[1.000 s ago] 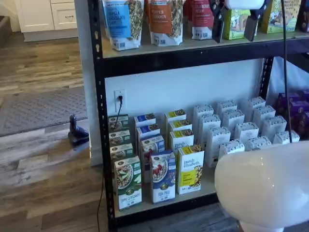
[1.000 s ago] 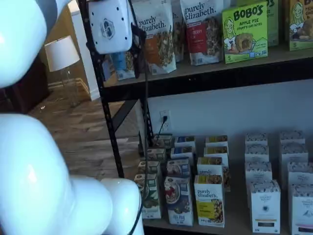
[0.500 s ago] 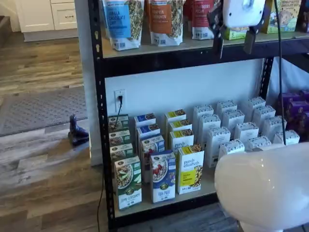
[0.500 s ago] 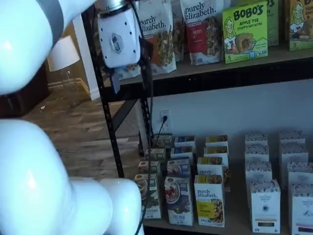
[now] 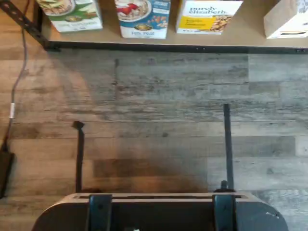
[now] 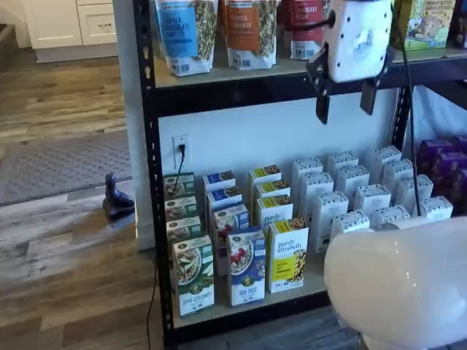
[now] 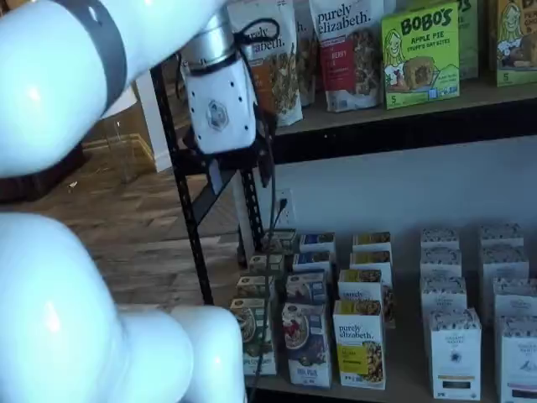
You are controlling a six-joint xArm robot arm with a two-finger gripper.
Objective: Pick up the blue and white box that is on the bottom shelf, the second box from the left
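Observation:
The blue and white box (image 6: 246, 266) stands upright at the front of the bottom shelf (image 6: 311, 280), between a green-and-white carton (image 6: 193, 275) and a yellow carton (image 6: 287, 255). It shows in both shelf views (image 7: 307, 344) and in the wrist view (image 5: 143, 18). My gripper (image 6: 343, 103) hangs in front of the upper deck's black beam, well above the box and to its right. Its white body and two black fingers (image 6: 319, 102) show a plain gap, with nothing held. It also shows in a shelf view (image 7: 239, 172), above and left of the box.
Rows of white boxes (image 6: 350, 197) fill the right of the bottom shelf, with purple boxes (image 6: 445, 164) beyond. Granola bags (image 6: 186, 33) and a green Bobo's box (image 7: 419, 54) stand on the upper deck. My white arm (image 6: 401, 284) blocks the lower right. A cable hangs from an outlet (image 6: 180, 144).
My gripper has come down from in front of the upper deck's goods to below the deck's beam. The boxes have not moved.

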